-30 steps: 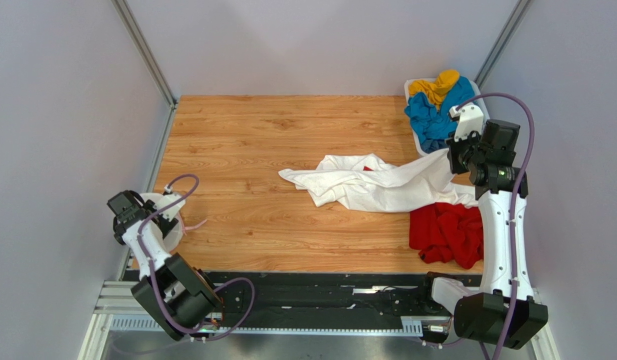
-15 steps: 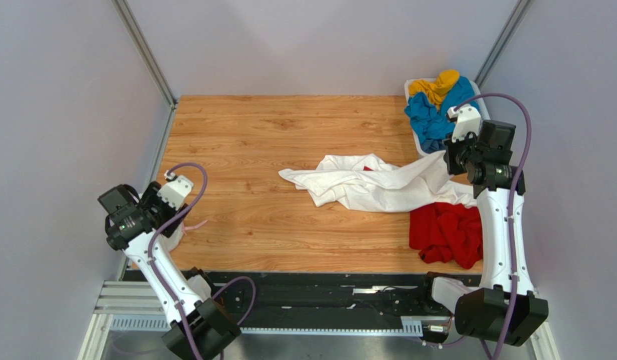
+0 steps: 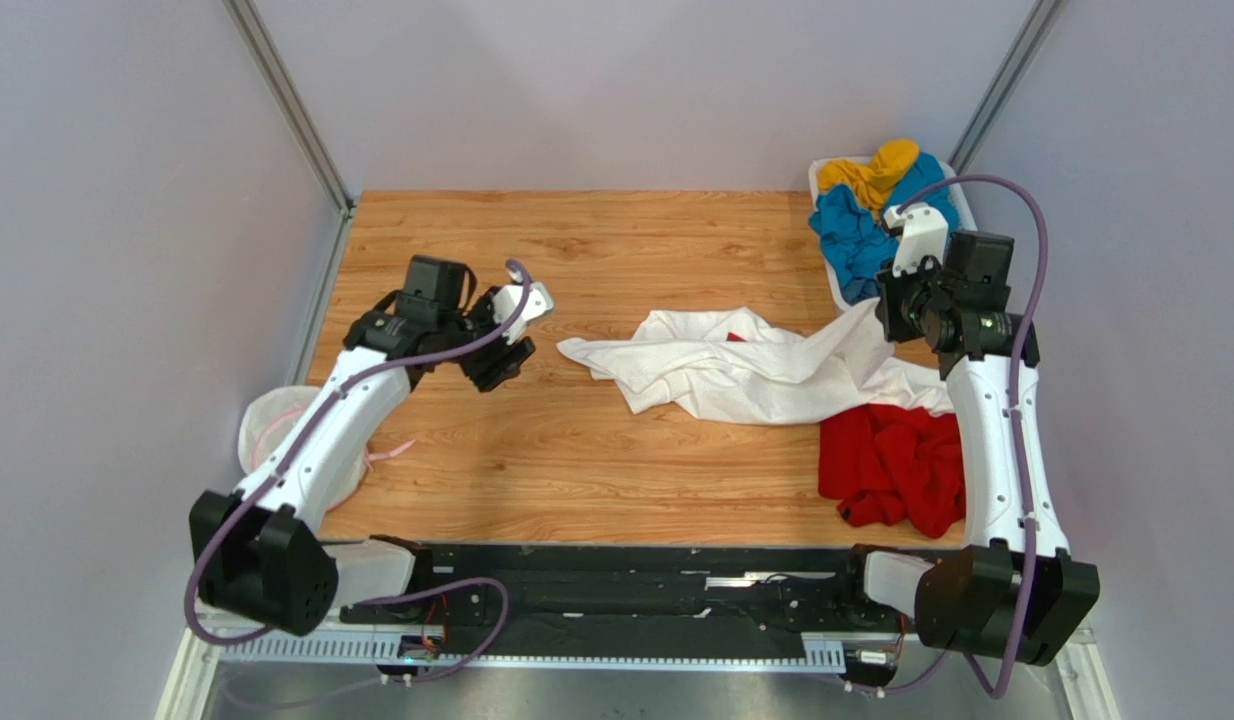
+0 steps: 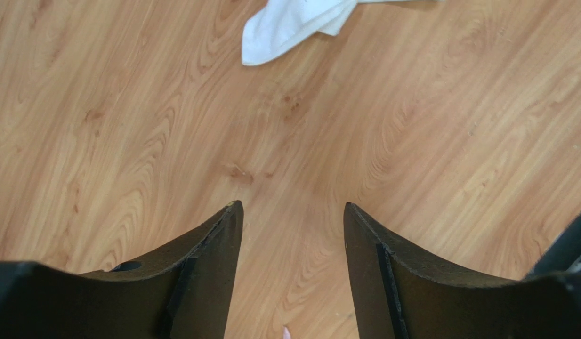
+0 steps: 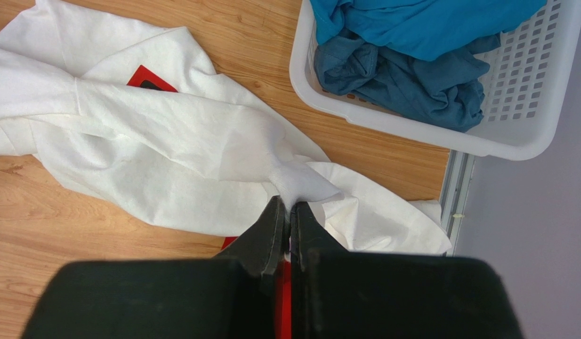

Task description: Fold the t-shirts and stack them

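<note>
Top external: left gripper [image 3: 500, 368] swung inward.

Surface: light-brown wooden tabletop with wavy grain and small knots [image 4: 449, 141], filling almost the whole view.
Gripper: black two-finger left gripper [image 4: 292, 205], rising from the bottom edge with its tips pointing up the picture.
Fingers: two broad black fingers [image 4: 208, 261], each tapering to a point and standing apart, with only bare wood in the gap.
Cloth: creased end of a white soft cloth t-shirt [image 4: 293, 25] lying on the wood at the top edge, well apart from the fingertips and cut off by the frame.
Right edge: slanted black shape [image 4: 573, 244], too cropped to identify.
Bottom edge: small pale pink tip [image 4: 285, 332] low in the gap, too little visible to identify.
</note>
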`<state>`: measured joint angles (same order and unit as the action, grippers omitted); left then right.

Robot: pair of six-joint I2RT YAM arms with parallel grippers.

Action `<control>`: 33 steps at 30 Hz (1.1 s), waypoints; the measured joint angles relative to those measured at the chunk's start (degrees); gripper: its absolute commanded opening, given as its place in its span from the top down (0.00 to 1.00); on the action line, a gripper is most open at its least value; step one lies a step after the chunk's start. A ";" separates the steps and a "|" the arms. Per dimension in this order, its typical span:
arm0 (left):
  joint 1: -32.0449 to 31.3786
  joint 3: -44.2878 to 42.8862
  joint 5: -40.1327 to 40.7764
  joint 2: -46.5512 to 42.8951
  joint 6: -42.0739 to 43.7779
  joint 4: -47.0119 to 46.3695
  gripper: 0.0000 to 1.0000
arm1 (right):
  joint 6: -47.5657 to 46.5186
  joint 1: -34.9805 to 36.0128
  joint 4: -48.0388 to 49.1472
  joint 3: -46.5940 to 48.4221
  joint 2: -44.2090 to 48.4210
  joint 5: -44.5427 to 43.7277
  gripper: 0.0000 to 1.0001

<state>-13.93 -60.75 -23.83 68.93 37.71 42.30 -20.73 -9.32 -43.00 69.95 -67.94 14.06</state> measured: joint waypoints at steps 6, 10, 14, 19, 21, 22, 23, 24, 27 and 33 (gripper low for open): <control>-4.96 -6.97 8.35 12.15 -4.50 -8.07 0.39 | 0.17 0.48 0.04 0.02 -1.53 -0.11 1.00; -5.09 -8.55 12.61 17.81 -5.42 -13.03 0.40 | 0.17 0.52 0.11 0.02 -1.77 -0.33 1.00; -5.09 -11.50 14.45 25.14 -5.38 -15.13 0.43 | 0.17 0.59 0.42 0.02 -2.03 -0.48 1.00; -5.11 -16.24 13.81 33.51 -5.33 -15.15 0.41 | 0.17 0.68 0.46 0.02 -2.73 -0.52 1.00; -5.11 -18.43 13.35 36.46 -5.31 -14.67 0.39 | 0.17 0.68 0.48 0.00 -2.89 -0.52 1.00; -5.11 -19.37 13.03 37.59 -5.29 -14.40 0.38 | 0.17 0.70 0.52 -0.09 -2.91 -0.55 1.00; -5.11 -20.87 12.35 38.99 -5.29 -13.44 0.37 | 0.15 0.68 0.68 -0.31 -2.91 -0.55 1.00; -5.11 -22.14 11.85 40.06 -5.33 -12.83 0.36 | 0.15 0.68 0.74 -0.46 -2.91 -0.59 1.00; -5.11 -26.95 9.68 43.30 -5.33 -9.62 0.33 | 0.15 0.68 1.05 -1.25 -2.91 -0.72 1.00; -5.11 -33.33 6.34 47.95 -5.25 -4.26 0.32 | 0.13 0.70 1.73 -2.19 -2.91 -0.76 1.00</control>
<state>-19.05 -94.08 -17.50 116.88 32.47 38.04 -20.60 -8.62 -41.28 67.77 -70.85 13.30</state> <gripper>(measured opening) 0.677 0.021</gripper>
